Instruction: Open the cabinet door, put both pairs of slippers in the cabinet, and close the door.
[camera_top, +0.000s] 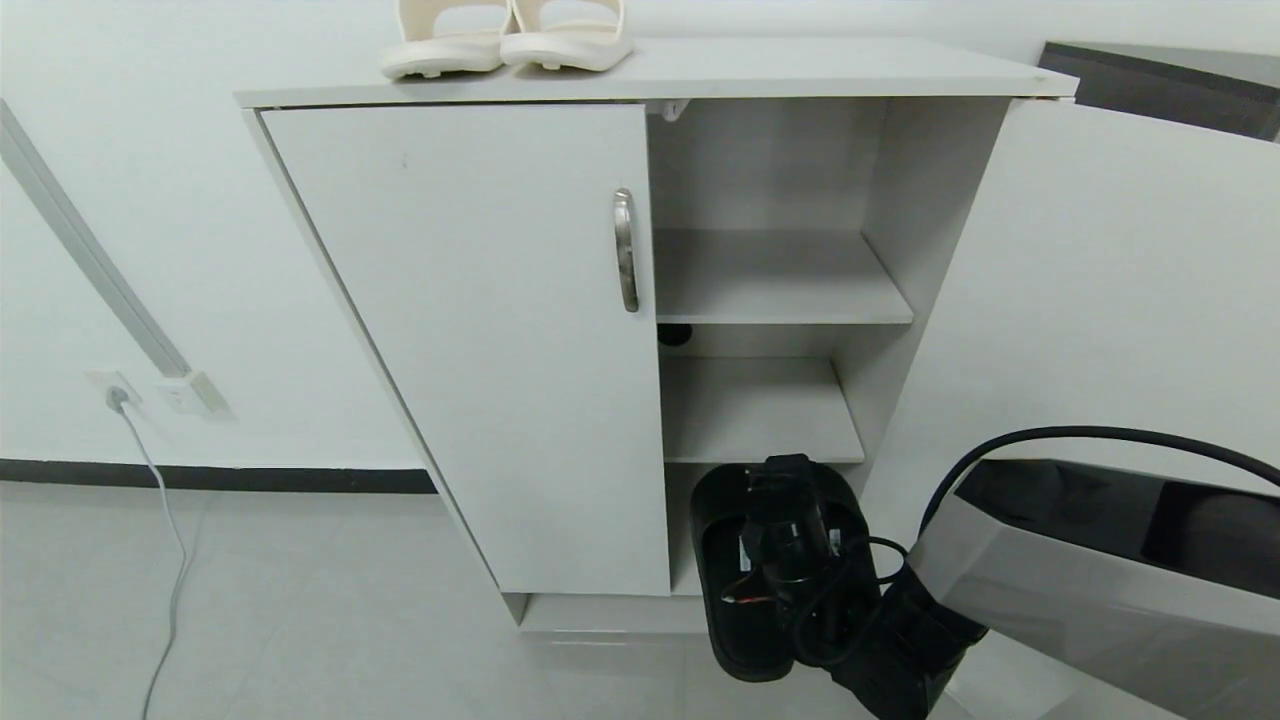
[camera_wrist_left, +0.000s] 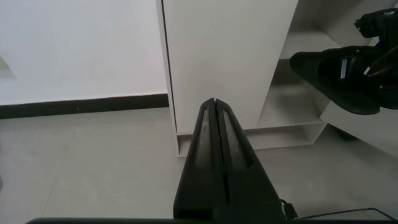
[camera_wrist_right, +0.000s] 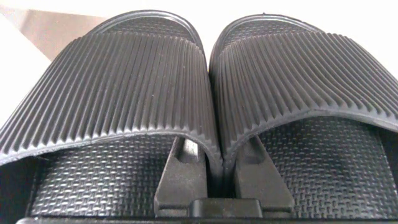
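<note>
Placement stage of the slipper task. The pair of black ribbed rubber slippers (camera_top: 725, 590) is held side by side in the right gripper (camera_wrist_right: 217, 155). Its two fingers (camera_wrist_right: 183, 168) reach in under the straps, one in each slipper, and pinch the adjoining inner strap walls between them. The pair hangs off the floor at the mouth of the middle compartment of the white board cabinet (camera_top: 930, 200). It sits about level with the front edge of the lower shelf (camera_top: 755, 410).

The pair's long axis runs straight out from the gripper, into the opening. The ends that lead are the ones farther from the wrist. Whether they have crossed the cabinet's front edge cannot be told. Judged from this, the coming move is a short push forward along that axis, high enough to pass over the shelf.

The right-hand door (camera_top: 1120, 280) stands swung wide, beside the right arm. The left-hand door (camera_top: 470, 330), with its metal bar handle (camera_top: 625, 250), is closed.

The pair of cream moulded slippers (camera_top: 510, 40) lies on the cabinet top, above the closed door and well apart from both grippers.

The left gripper (camera_wrist_left: 214, 106) has its fingers pressed together on nothing. It is held low and points at the cabinet's base. The right arm alone is placed to stow the black pair.
</note>
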